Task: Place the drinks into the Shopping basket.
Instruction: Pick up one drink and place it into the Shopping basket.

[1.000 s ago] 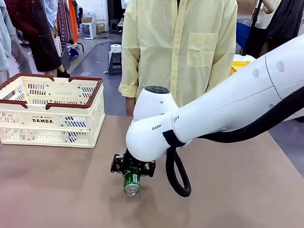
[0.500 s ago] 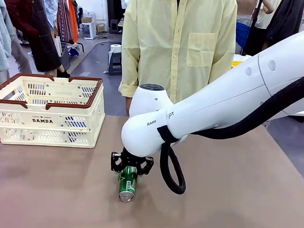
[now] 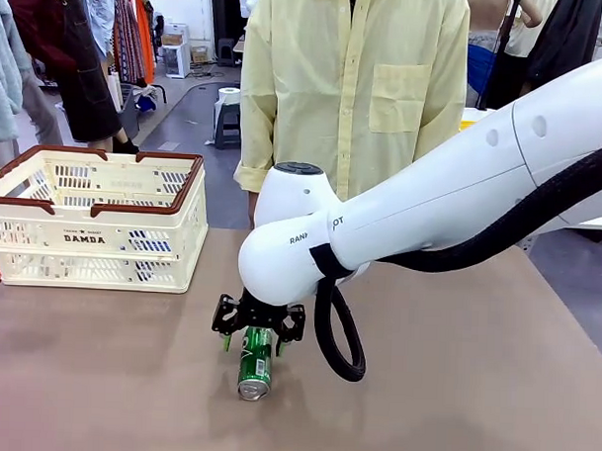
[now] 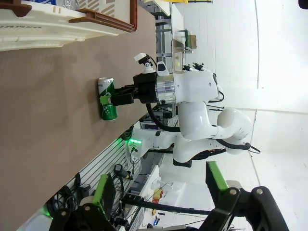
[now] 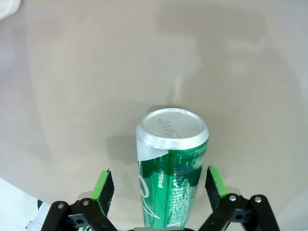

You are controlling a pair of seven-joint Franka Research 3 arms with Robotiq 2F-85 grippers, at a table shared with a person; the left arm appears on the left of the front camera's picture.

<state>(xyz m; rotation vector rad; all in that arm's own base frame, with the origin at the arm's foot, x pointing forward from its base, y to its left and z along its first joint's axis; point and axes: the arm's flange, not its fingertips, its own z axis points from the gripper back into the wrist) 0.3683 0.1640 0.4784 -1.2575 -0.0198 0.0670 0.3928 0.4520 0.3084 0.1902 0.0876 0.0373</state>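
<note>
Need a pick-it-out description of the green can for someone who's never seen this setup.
Start from the brown table and find the right gripper hanging low near its middle, jaws open. The green can lies on its side between the green pads, silver end facing the robot. It is on the tabletop, right of the cream-white basket.

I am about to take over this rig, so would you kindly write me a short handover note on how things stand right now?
Right claw: open, fingers either side of a green can lying on its side on the table, not gripping it.
Left claw: open, holding nothing, off to the side.
Shopping basket: at the table's far left corner; something sits inside, too unclear to identify.
Done: cannot confirm any drink is in.
Left: grip the green can and place it in the basket.
</note>
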